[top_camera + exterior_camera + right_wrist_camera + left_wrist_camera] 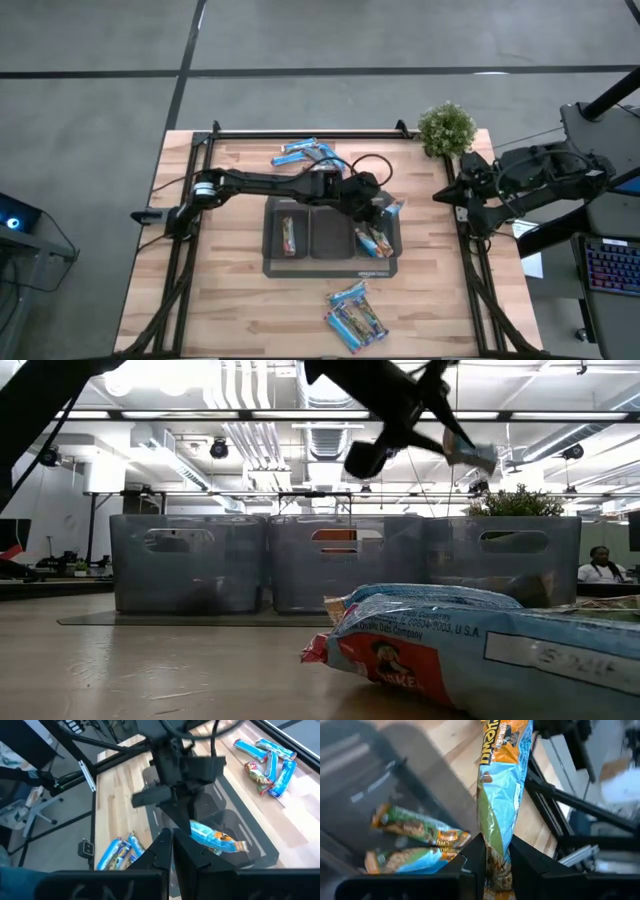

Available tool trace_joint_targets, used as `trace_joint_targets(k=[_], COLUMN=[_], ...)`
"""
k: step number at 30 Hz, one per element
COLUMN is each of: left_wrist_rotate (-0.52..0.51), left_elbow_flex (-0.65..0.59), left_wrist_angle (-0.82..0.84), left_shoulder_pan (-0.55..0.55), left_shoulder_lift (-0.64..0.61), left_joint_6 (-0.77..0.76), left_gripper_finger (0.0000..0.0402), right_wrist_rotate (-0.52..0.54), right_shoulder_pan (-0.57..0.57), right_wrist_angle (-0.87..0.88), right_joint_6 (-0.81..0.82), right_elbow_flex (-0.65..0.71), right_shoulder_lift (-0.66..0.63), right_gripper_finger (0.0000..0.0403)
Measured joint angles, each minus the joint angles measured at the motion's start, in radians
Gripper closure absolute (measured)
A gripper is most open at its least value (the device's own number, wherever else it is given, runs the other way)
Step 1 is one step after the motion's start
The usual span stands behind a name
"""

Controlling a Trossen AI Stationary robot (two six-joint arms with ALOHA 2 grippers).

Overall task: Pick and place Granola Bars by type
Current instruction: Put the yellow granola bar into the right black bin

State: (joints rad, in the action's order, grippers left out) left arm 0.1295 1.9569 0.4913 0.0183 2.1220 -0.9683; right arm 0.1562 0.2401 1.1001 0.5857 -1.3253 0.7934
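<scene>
Three bins in a row on the tray at table centre, so one per bar type by the look of it. L gripper is over the rightmost bin, fingers pinched narrow on one end of a light blue/orange bar; rest of the bar sticks out past the tips, so it can just drop in when released. Low view has that bar held high above the bin rims, prob to clear the walls before lowering. Rightmost bin already has two bars w/ blue, green and orange print, which fits same-type sorting; exact match to the held one is hard to call. Left bin holds one orange-brown bar, middle bin looks empty. Unsorted stock sits in two loose piles outside the tray: blue bars at the far edge and a mixed blue pile at the near edge, both within the L arm's reach. R gripper is parked over the table's right side near the plant, fingers shut and holding nothing, out of the L arm's way. Next step imo: lower a bit, open, let the bar fall flat. Risk: end-only grip, bar may swing and catch the rim
</scene>
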Motion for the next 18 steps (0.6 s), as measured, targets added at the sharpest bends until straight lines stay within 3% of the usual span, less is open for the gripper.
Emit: trace_joint_targets(k=[9, 18], left_wrist_rotate=[-0.036, -0.137], left_elbow_flex=[-0.152, -0.176], left_wrist_angle=[-0.217, -0.237], left_shoulder_pan=[-0.006, -0.064], left_shoulder_lift=[0.0, 0.0], left_joint_6=[-0.308, -0.43], left_gripper_finger=[0.0349, 0.0349], right_wrist_rotate=[0.002, 0.018], right_shoulder_pan=[0.0, 0.0], right_wrist_angle=[0.004, 0.004], right_joint_6=[-0.018, -0.025], right_elbow_flex=[0.005, 0.006], right_shoulder_lift=[0.007, 0.005], right_gripper_finger=[0.0394, 0.0394])
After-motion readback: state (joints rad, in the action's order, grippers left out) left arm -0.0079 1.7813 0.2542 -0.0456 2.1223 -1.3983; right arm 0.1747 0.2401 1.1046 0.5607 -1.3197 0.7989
